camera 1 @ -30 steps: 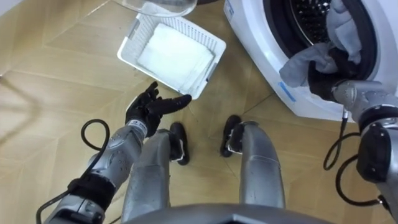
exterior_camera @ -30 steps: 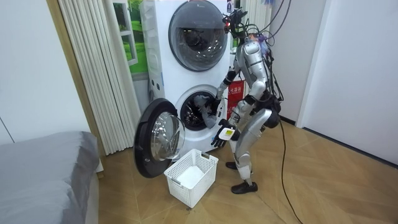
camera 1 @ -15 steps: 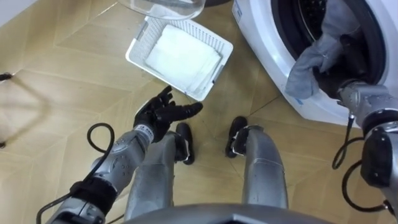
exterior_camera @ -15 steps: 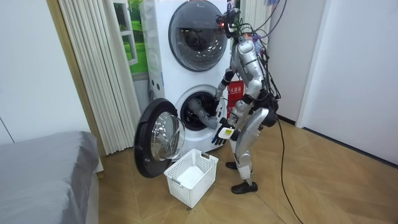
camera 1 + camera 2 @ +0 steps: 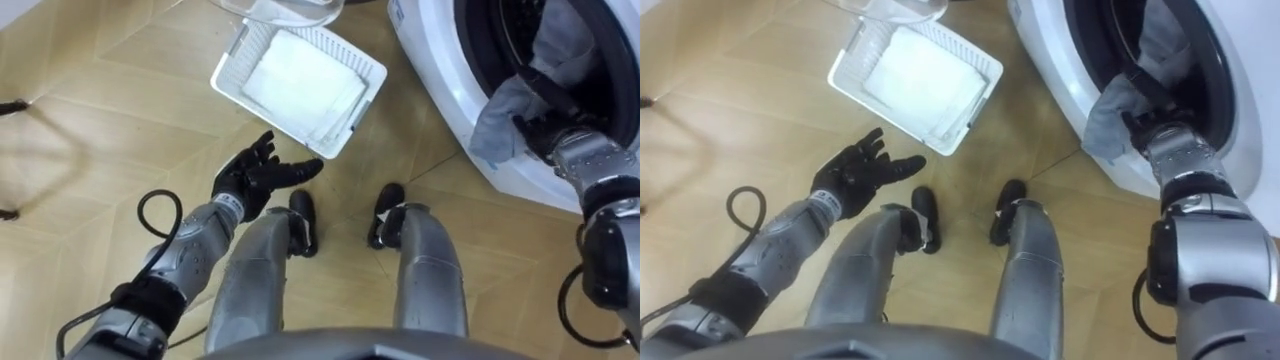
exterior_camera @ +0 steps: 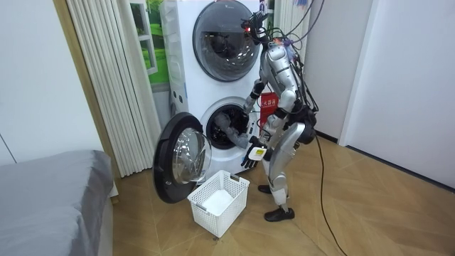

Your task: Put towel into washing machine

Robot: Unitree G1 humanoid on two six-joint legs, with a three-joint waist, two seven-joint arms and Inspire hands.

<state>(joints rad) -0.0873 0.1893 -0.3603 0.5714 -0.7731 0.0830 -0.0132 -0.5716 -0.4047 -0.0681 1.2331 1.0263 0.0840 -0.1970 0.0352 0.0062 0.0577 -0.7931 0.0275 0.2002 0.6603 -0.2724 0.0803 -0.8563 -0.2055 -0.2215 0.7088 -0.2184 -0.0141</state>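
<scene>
Handling: the grey towel (image 5: pixel 500 118) looks soft, limp and light. It will sag and trail from wherever it is pinched, so a loose end is likely to catch on the rim rather than follow inside.
Where to hold: best gathered near its middle (a bunched handful, not a corner), so that less cloth hangs free.
Towel's place: half in the lower washing machine (image 5: pixel 432 70), upper part inside the drum mouth, lower fold draped out over the rim.
Right hand (image 5: pixel 541 128): at the drum mouth, fingers open against the towel's bunched middle.
Left hand (image 5: pixel 255 176): empty, fingers loosely spread, hovering over the wooden floor (image 5: pixel 100 120) just short of the basket (image 5: pixel 372 72).
Stance: standing before the open door (image 6: pixel 181 167), right arm reaching into the opening.
Count: one grey towel; one white basket holding one folded white cloth (image 5: pixel 303 85); two front-loading machines stacked, the upper machine (image 6: pixel 226 39) shut and the lower one open; one open door.
Step in hand: judged to be pushing the hanging part of the towel past the rim.
</scene>
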